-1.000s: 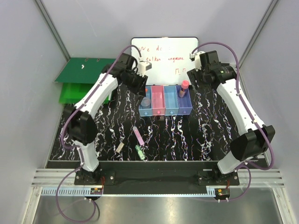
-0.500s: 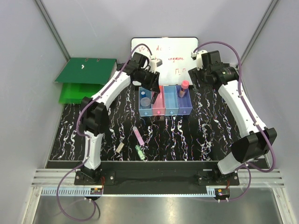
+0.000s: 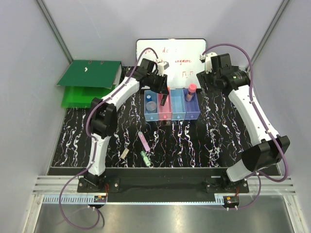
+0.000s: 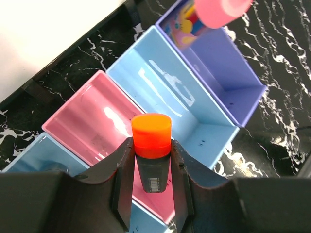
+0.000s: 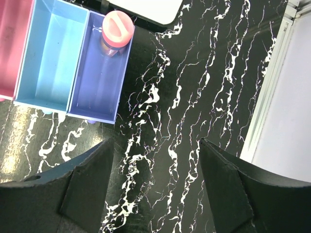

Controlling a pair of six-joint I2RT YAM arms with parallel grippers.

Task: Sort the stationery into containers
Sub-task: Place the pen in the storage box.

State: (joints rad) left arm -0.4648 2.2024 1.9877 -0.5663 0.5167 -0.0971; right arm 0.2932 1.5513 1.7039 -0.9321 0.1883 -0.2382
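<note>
my left end effector (image 4: 151, 162) is clamped on the orange-red piece (image 4: 151, 135), its pads pinching the dark barrel just under the orange cap. the piece stands nearly upright above the pink bin (image 4: 80, 128), second from the left in the row at the far side of the desk (image 3: 218, 141). i judge it light and stiff: a hard, smooth plastic tube that could slide or twist in the pads, so the barrel is the right place to hold it, since a cap may pull off. my right end effector (image 5: 155, 143) has its jaws wide apart with nothing between them, over bare desk just right of the purple-blue bin (image 5: 95, 92), where the pink-capped tube (image 5: 116, 28) leans. the lilac stick (image 3: 144, 141), green clip-like piece (image 3: 145, 157) and small grey-white block (image 3: 124, 154) lie near me, left of centre.
</note>
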